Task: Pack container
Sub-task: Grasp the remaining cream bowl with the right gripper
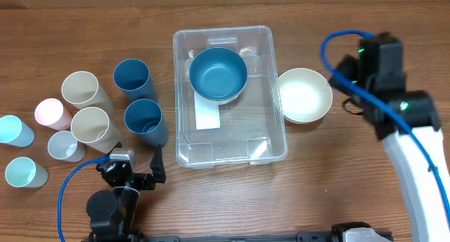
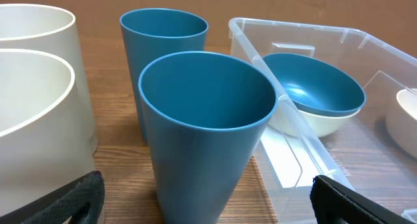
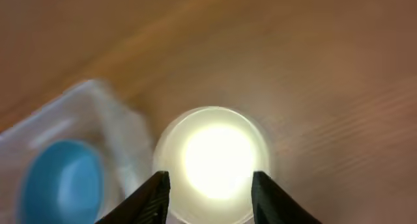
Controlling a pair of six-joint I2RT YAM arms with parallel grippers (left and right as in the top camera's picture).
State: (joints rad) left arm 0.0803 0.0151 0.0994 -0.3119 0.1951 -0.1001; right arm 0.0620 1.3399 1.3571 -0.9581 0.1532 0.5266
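The wooden table holds the clear container. It lies between the spread left gripper and the spread right gripper.

Overhead looked straight down on the whole bench. Left wrist sat low, close behind a blue cup; right wrist looked down, blurred. All shared the container.

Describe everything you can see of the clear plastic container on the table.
The container is a clear plastic rectangular bin with rounded corners and a raised rim, lidless, standing upright on the wooden table. A white label lies on its floor. At its far end sits a blue bowl nested in a cream bowl. A white bowl stands just outside its right wall.
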